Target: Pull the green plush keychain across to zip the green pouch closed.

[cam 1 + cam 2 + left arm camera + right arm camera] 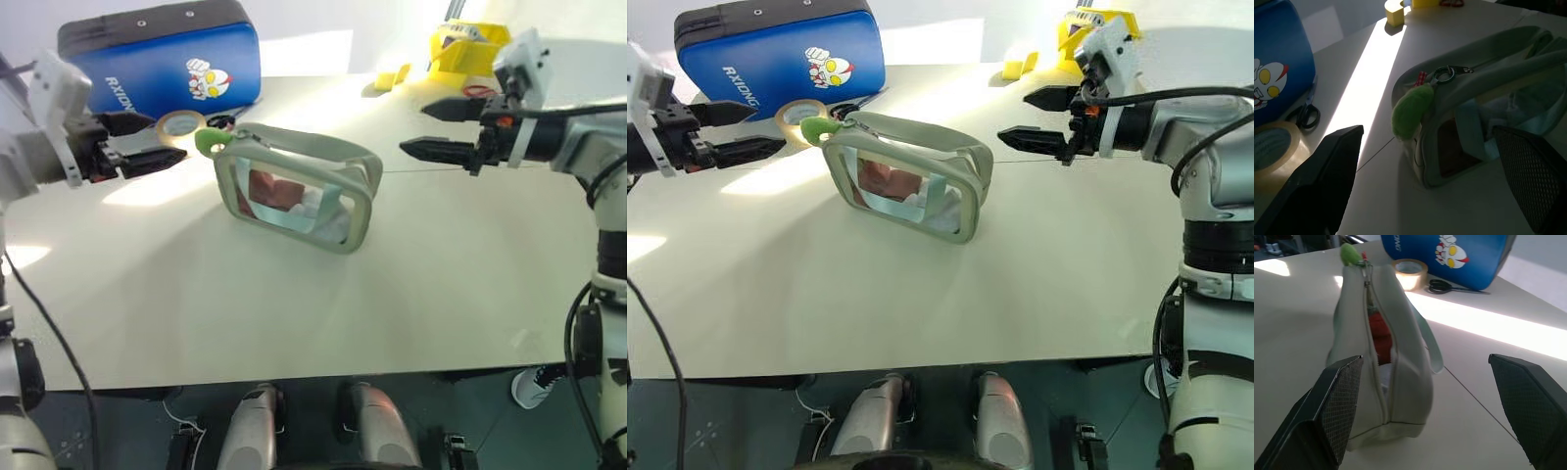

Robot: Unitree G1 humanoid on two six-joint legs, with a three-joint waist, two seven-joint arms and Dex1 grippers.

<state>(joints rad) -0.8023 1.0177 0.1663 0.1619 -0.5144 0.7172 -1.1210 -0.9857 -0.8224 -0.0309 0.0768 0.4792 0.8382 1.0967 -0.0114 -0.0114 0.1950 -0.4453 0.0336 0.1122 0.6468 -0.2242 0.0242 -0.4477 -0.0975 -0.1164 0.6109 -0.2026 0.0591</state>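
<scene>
The green pouch point(294, 186) stands mid-desk, long axis running ten to four o'clock, zipper gaping. The green plush keychain point(208, 141) hangs at its ten-o'clock end, nearest the spread left claw point(147, 145); the right claw point(443, 128), also spread, hovers beyond the far end.

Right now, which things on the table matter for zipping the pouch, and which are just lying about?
For the job:
green plush keychain
green pouch

Lying about:
blue case
tape roll
scissors
yellow plastic pieces
</scene>
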